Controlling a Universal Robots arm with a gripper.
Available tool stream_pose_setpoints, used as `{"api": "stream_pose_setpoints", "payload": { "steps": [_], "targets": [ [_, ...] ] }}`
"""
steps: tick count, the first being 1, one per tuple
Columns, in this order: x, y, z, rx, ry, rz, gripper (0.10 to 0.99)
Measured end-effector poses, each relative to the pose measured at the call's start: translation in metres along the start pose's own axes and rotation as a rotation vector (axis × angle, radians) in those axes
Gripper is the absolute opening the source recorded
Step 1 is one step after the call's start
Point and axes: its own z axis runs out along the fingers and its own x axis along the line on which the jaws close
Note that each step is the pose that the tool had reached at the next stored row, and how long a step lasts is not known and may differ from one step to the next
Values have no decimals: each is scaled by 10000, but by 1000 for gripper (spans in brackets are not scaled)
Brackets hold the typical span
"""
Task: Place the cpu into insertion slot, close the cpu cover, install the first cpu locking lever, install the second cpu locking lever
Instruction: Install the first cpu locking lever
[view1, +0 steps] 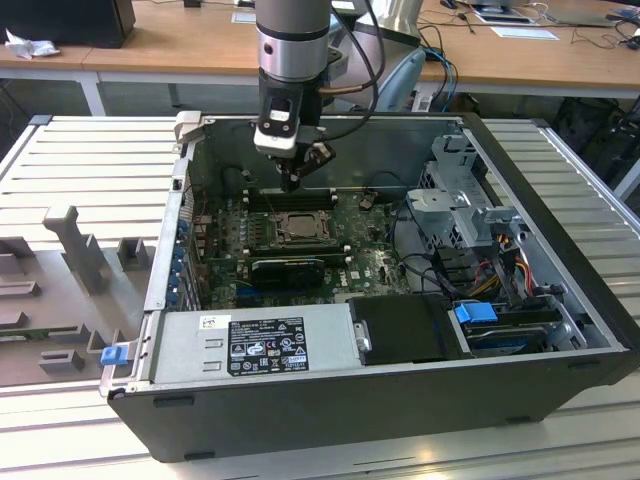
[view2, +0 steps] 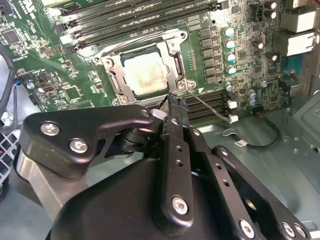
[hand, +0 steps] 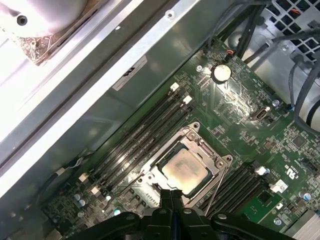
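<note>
Cpu (hand: 183, 170) lies flat in the insertion slot (hand: 194, 131) at the middle of the green motherboard (view1: 375, 262). Its pale face shows through the square window of the cpu cover (hand: 206, 156), which lies down over it. Nearest the wrist cameras, the black fingers (hand: 166, 200) are pressed together with nothing visible between them. In both wrist views their tips end at the edge of the slot, by one of its corners; whether they touch the metal cannot be told. Just past the tips in the second wrist view, a thin wire locking lever (view2: 210, 106) runs from that corner out over a neighbouring bank of connectors. Long black memory slots (hand: 142, 135) flank the socket on two sides. Farther across the board sit a coin cell battery (hand: 220, 73) and bundled black cables (hand: 300, 85), and beyond them rises the grey case wall (hand: 100, 100). In the exterior view the arm (view1: 292, 40) stands upright over the open computer case (view1: 560, 190), which lies on a ribbed grey counter (view1: 90, 150).
</note>
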Motion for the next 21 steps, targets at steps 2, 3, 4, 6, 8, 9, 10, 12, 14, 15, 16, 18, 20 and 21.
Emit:
{"api": "stream_pose_setpoints", "payload": {
  "steps": [2,3,4,6,8,9,10,12,14,15,16,18,20,21],
  "targets": [
    [0,0,0,5,6,-145,106],
    [0,0,0,7,11,-242,106],
    [0,0,0,9,14,-302,106],
    [0,0,0,14,22,-483,106],
    [0,0,0,19,28,-630,106],
    [0,0,0,21,31,-683,106],
    [0,0,0,24,37,-808,106],
    [0,0,0,31,46,-1021,106],
    [-1,0,0,43,64,-1428,106],
    [0,0,0,45,68,-1503,106],
    [0,0,0,46,70,-1555,106],
    [0,0,0,51,77,-1706,106],
    [-1,0,0,58,87,-1918,106],
    [-1,-1,0,60,91,-1995,106]
  ]
}}
